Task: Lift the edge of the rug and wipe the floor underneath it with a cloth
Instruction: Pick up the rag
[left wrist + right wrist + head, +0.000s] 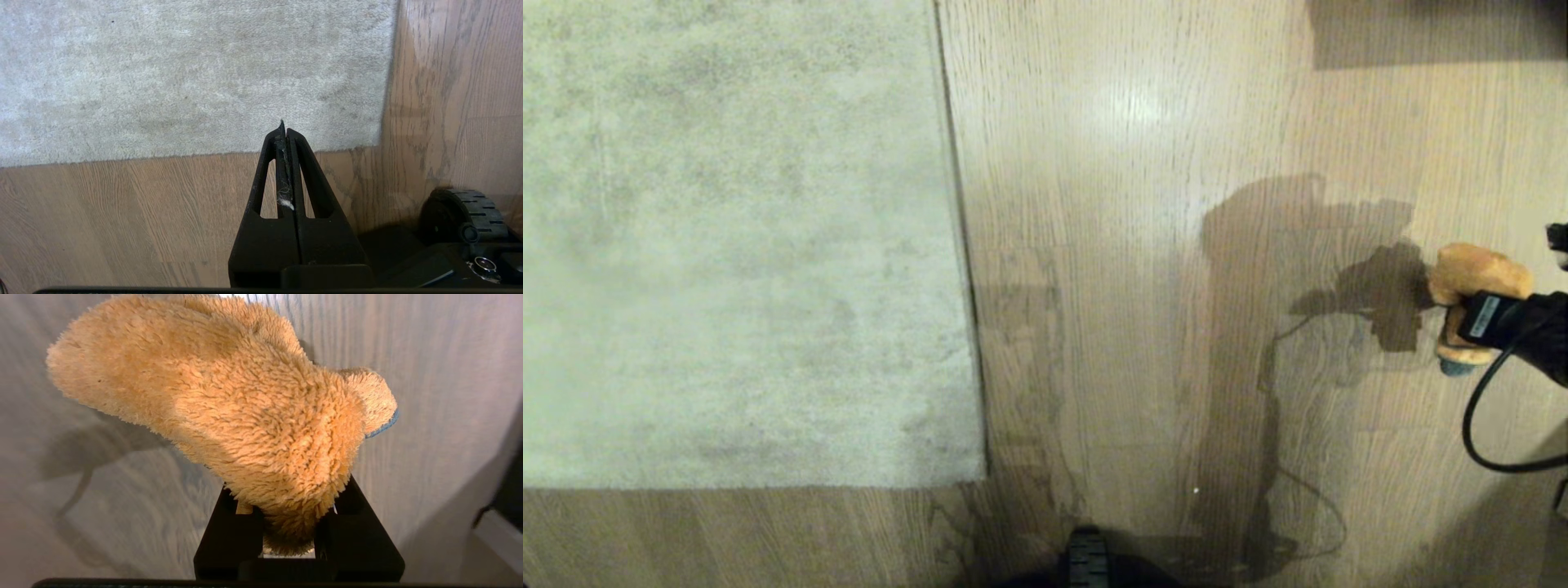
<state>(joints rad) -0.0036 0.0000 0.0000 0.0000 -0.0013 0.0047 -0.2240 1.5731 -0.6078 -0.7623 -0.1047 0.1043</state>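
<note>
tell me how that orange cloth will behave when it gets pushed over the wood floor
The cloth, pinched in the right gripper, droops past the fingers, so it is probably floppy and will fold. Its fluffy pile looks light and likely drags softly. The floor has a sheen, so it may slide easily.

Right tool [292, 522] clamped (left tool [284, 134] closed).

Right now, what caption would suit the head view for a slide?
Right claw holds the orange cloth above the floor, well away from the flat rug edge.
</note>
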